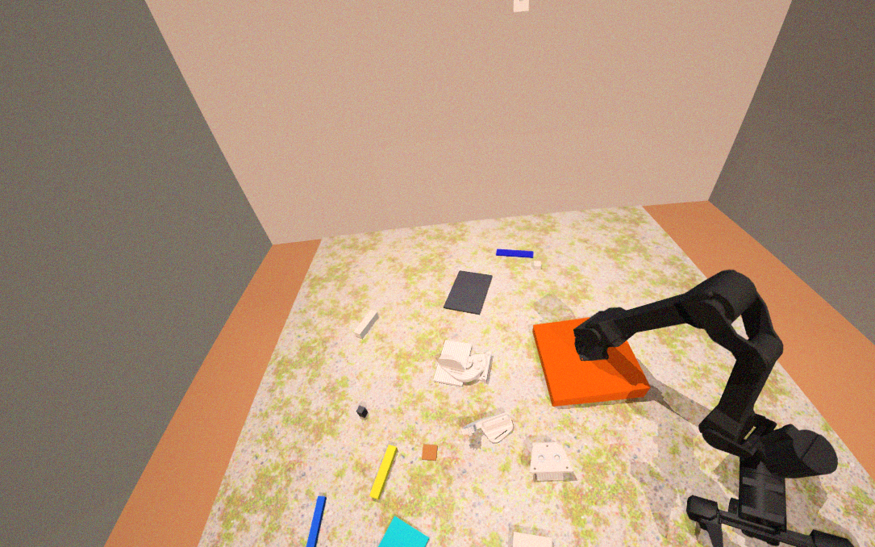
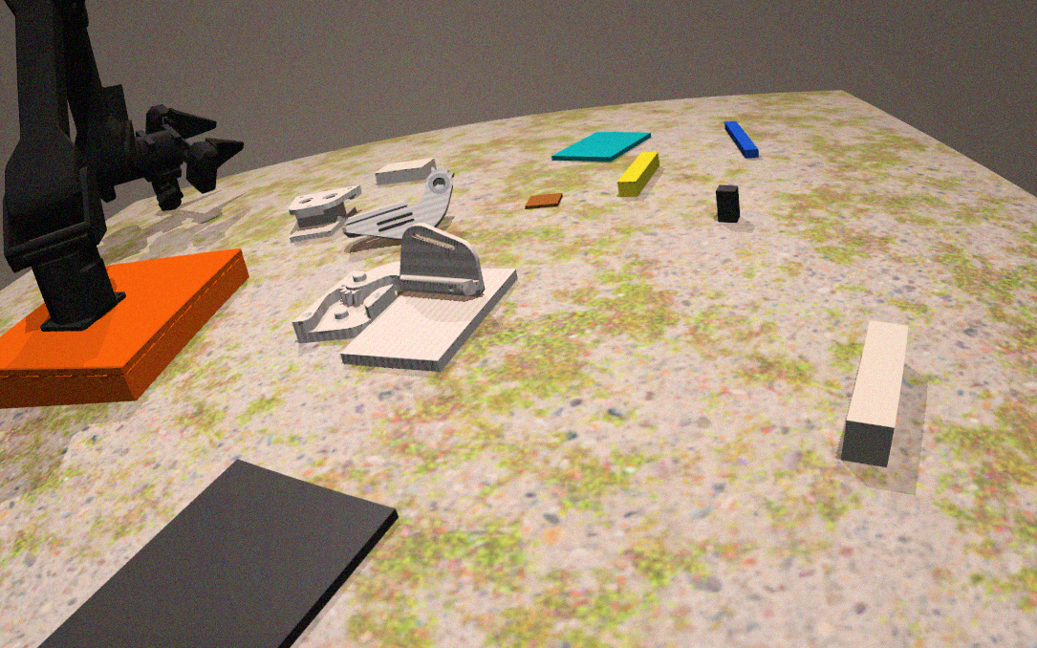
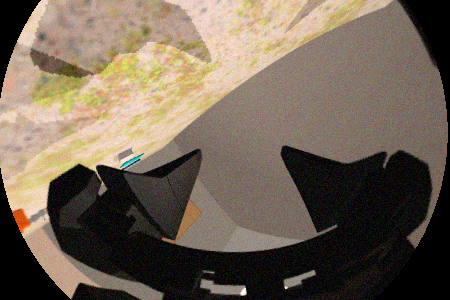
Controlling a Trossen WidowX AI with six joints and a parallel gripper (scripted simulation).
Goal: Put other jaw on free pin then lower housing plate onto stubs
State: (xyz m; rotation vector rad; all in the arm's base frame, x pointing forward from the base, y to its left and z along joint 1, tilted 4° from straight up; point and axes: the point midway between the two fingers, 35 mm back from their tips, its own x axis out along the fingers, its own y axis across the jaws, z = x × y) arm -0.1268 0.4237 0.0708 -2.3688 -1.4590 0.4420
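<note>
A pale assembly (image 1: 476, 370) (image 2: 379, 299) with short pegs and gear teeth stands at mid-table; an upright slotted jaw plate (image 2: 435, 263) rises at its side over a pale ribbed slab (image 1: 456, 348) (image 2: 418, 330). Which pin is occupied I cannot tell. A loose pale jaw (image 1: 497, 427) (image 2: 393, 220), with a round eye at one end, lies apart, tilted. The pale housing plate (image 1: 551, 457) (image 2: 326, 199) with two round holes lies beside it, apart from the assembly. My gripper (image 1: 776, 540) (image 2: 228, 135) (image 3: 242, 152) is open and empty, raised and well away from these parts.
My arm stands on an orange block (image 1: 583, 387) (image 2: 183, 281). Around lie a dark plate (image 1: 468, 292) (image 2: 224, 563), pale bar (image 1: 366, 323) (image 2: 878, 378), black block (image 1: 361, 411) (image 2: 726, 204), yellow bar (image 1: 383, 471) (image 2: 637, 173), brown tile (image 1: 429, 452) (image 2: 544, 200) and cyan plate (image 1: 403, 533) (image 2: 602, 145).
</note>
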